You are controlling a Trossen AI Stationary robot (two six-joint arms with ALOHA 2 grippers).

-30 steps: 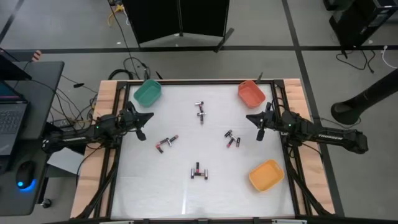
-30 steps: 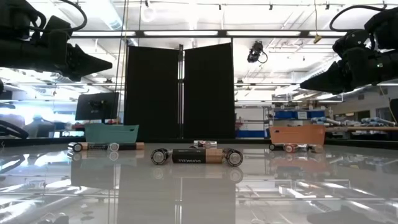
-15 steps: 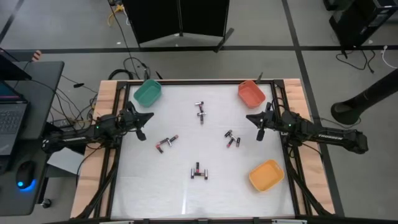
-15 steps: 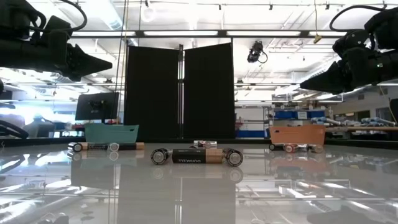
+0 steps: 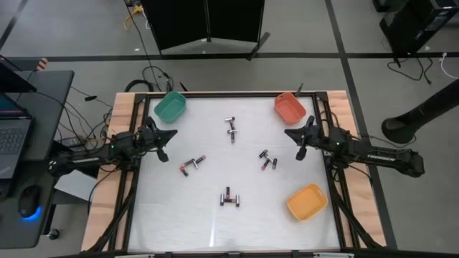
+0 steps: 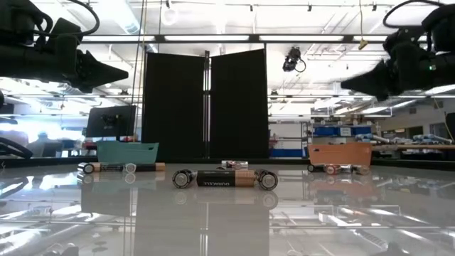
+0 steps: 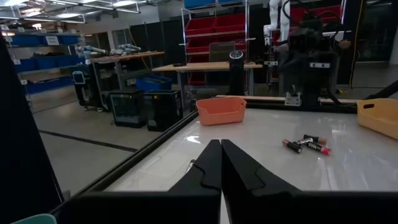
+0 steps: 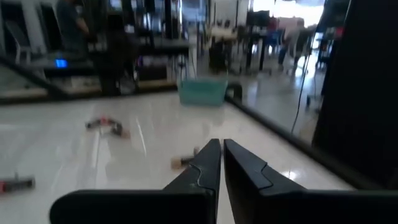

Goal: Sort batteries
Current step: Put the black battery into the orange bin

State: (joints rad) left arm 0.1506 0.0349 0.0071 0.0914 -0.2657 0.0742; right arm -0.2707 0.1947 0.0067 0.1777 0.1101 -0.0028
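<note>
Overhead, both grippers hover with jaws together: left gripper point(image 5: 166, 140) at the left edge, right gripper point(image 5: 294, 141) right; batteries point(image 5: 229, 198) lie scattered between.

grey floor point(image 5: 72, 29) crossed by dark tape lines, 2-panel black folding screen point(image 6: 206, 105) behind the table, long ceiling light strips point(image 6: 213, 38), laptop point(image 5: 13, 136) and mouse point(image 5: 27, 211) on a dark side desk, red shelving point(image 7: 214, 31), wooden workbench point(image 7: 205, 65)

Bright overhead strip lights glare off the glossy table point(image 6: 227, 213) (right wrist view seems motion-blurred).
</note>
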